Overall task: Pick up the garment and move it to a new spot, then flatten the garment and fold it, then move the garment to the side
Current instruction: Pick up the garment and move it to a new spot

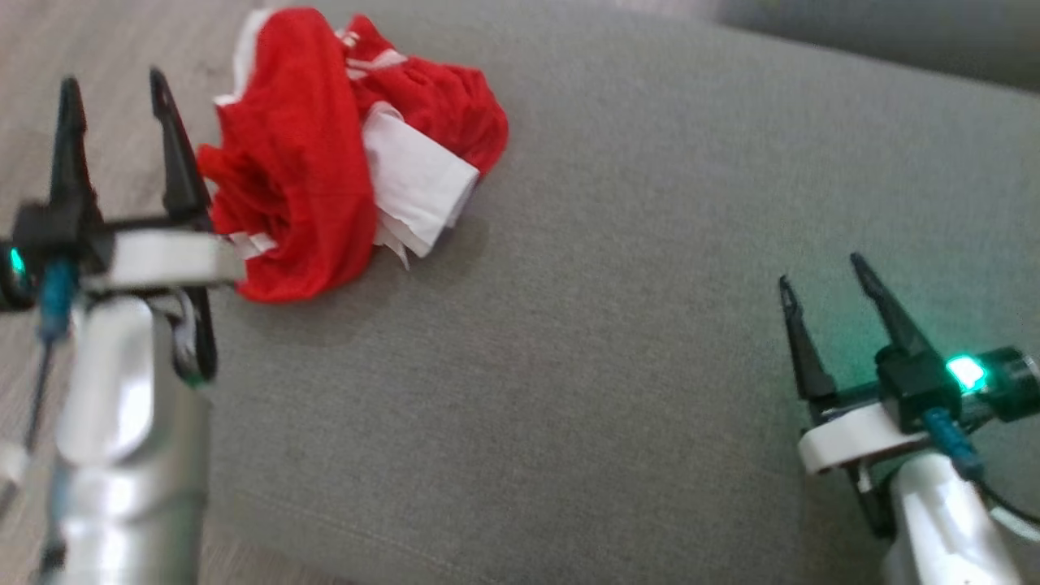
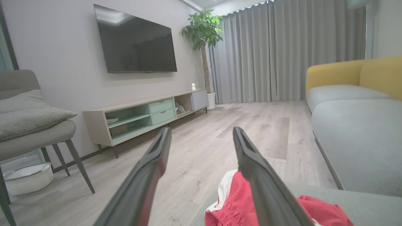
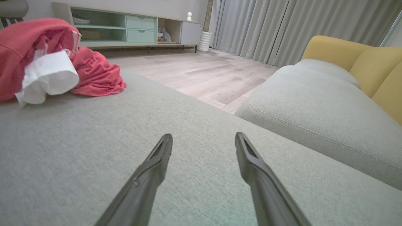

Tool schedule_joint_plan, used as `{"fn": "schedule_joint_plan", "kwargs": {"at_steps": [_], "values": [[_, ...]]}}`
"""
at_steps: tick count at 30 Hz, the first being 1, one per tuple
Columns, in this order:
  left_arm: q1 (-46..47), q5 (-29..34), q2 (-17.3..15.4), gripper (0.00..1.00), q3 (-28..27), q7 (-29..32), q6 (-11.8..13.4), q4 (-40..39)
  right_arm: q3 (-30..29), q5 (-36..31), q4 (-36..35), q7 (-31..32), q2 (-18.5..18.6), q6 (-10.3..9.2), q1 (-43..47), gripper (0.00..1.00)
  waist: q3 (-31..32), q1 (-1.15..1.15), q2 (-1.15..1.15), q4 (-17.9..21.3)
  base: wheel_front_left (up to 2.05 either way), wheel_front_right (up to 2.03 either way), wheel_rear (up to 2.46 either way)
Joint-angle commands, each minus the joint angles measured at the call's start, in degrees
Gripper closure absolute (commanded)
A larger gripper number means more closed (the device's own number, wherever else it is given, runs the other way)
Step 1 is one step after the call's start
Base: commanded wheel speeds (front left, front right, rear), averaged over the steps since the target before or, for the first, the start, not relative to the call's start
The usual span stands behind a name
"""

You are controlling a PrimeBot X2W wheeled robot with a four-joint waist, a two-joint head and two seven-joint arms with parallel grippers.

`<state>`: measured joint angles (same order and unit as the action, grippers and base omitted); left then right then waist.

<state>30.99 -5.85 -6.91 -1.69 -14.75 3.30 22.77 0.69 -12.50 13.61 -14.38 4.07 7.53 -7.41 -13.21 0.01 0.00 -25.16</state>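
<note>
While the garment (image 1: 325, 154) lies crumpled and ungripped at the far left corner of the grey sofa cushion (image 1: 609, 341), the first step, the pick-up, is judged not yet begun.

Garment: red fabric with white panels and white trim is noted. It is bunched into a loose mound, and one white fold is turned outward toward the cushion's middle. A gathered red hem is seen in the left wrist view. No flat layer is presented.

Left gripper (image 1: 114, 79): the jaws are spread wide and nothing is held. It is poised just beside the mound's left flank, over the cushion edge, with wooden floor (image 1: 32, 49) beyond. Contact between its nearer finger and the cloth cannot be confirmed.

Right gripper (image 1: 821, 271): the jaws are likewise fully spread and empty. It is held low over bare cushion, well apart from the garment.

Next move, as judged: the left gripper is to be shifted toward the mound, lowered onto a raised red ridge, and closed on a thick fold. Bare cushion toward the middle is available as the new spot. A single thin layer may be caught, so trailing cloth is to be expected.
</note>
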Motion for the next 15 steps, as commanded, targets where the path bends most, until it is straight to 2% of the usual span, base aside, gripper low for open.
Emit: {"fn": "schedule_joint_plan", "kwargs": {"at_steps": [1, 2, 3, 7, 11, 15], "values": [[5.0, 0.2, -3.3, 0.00, -2.0, -0.2, -1.2, 2.9, 1.4, -0.6, -2.3, -0.6, 1.5, -0.04, -2.1, 0.00, -3.8, -0.01, 0.00, 1.8, 0.00, 0.00, 0.00], [6.9, -0.2, -3.6, 0.00, -2.2, -0.2, -1.6, 6.4, 1.5, -0.7, -2.4, -0.6, 2.1, -0.04, -2.4, 0.00, -4.5, -0.01, 0.00, 2.0, 0.00, 0.00, 0.00], [10.3, -0.9, -4.4, 0.00, -2.2, 0.2, -2.6, 13.6, 1.8, -0.8, -2.7, -0.6, 3.2, -0.04, -3.0, 0.00, -6.0, -0.01, 0.00, 2.7, 0.00, 0.00, 0.00], [15.1, -2.9, -4.5, 0.00, -2.3, 3.6, -4.9, 25.6, 2.2, -0.6, -2.9, -0.6, 4.6, -0.04, -4.0, 0.00, -7.8, -0.01, 0.00, 3.9, 0.00, 0.00, 0.00], [17.2, -3.3, -5.0, 0.00, -2.4, 5.5, -4.4, 34.6, 2.5, -0.6, -3.1, -0.6, 5.2, -0.04, -4.6, 0.00, -9.5, -0.01, 0.00, 5.2, 0.00, 0.00, 0.00], [18.7, -5.7, -4.5, 0.00, -3.8, 3.3, -5.8, 39.5, 2.3, -0.4, -3.3, -0.6, 5.2, -0.04, -5.3, 0.00, -10.7, -0.01, 0.00, 6.3, 0.00, 0.00, 0.00]]}}
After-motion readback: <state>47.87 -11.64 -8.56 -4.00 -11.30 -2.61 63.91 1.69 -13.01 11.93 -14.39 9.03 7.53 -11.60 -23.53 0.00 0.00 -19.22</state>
